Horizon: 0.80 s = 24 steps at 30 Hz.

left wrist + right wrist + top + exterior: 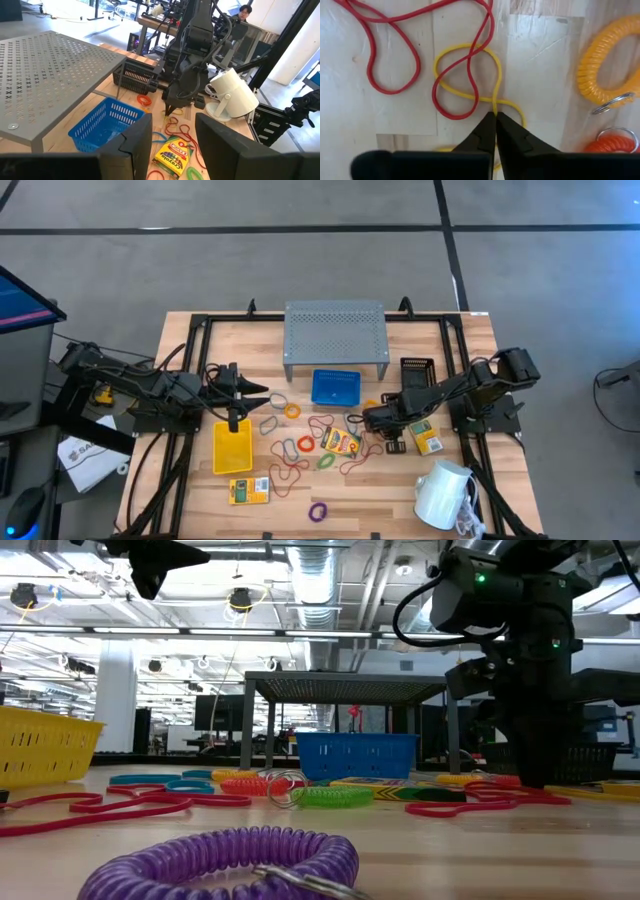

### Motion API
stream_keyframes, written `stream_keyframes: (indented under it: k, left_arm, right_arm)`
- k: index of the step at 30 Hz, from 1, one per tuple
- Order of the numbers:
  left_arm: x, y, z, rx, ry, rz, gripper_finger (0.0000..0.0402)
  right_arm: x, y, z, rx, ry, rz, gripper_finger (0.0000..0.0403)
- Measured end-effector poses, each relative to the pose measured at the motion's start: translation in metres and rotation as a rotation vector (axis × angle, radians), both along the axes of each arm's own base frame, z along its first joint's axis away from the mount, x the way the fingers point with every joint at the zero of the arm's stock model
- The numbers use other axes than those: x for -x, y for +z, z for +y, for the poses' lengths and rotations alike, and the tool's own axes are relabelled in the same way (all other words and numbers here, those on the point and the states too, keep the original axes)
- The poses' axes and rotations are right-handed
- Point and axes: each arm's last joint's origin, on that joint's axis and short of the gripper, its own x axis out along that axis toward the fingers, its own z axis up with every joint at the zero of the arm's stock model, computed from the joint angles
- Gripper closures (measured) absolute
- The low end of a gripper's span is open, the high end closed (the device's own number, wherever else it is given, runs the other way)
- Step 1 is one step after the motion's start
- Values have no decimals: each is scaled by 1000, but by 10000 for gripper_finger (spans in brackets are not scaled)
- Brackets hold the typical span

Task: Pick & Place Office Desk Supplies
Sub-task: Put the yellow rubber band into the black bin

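Note:
My right gripper (495, 116) is down at the table among the loose loops, shut on a thin yellow loop (470, 50) that is tangled with a red loop (395, 55). In the high view it (364, 420) sits just right of a yellow packet (341, 442). My left gripper (258, 395) is open and hovers above the far end of the yellow bin (232, 448). The blue bin (335, 387) and black mesh bin (417, 367) stand on the table by the riser. A purple coil loop (230, 860) lies near the near edge. My right gripper pinches the yellow loop between its two fingertips at a narrow waist (495, 104) where its two strands run close together. The fingers come from above, pointing down. The loop lies flat on the table, and the red loop crosses through it.
The grey perforated riser (335, 330) stands at the far middle, over the blue bin's far side. A white lamp (443, 493) lies at the near right. Orange coil loops (600, 65) lie close to my right gripper. More packets (249, 491) (426, 438) and several loops are scattered mid-table.

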Motion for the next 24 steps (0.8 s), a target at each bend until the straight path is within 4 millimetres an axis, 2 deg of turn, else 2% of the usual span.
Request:
stream_keyframes:
  k: [8, 13, 24]
  left_arm:
    - [0, 0, 0, 0, 0, 1, 257]
    - [0, 0, 0, 0, 0, 1, 257]
    - [0, 0, 0, 0, 0, 1, 257]
  right_arm:
    - [0, 0, 0, 1, -28, 4, 400]
    - [4, 8, -1, -15, -76, -21, 402]
    - [18, 61, -6, -62, -238, -247, 403]
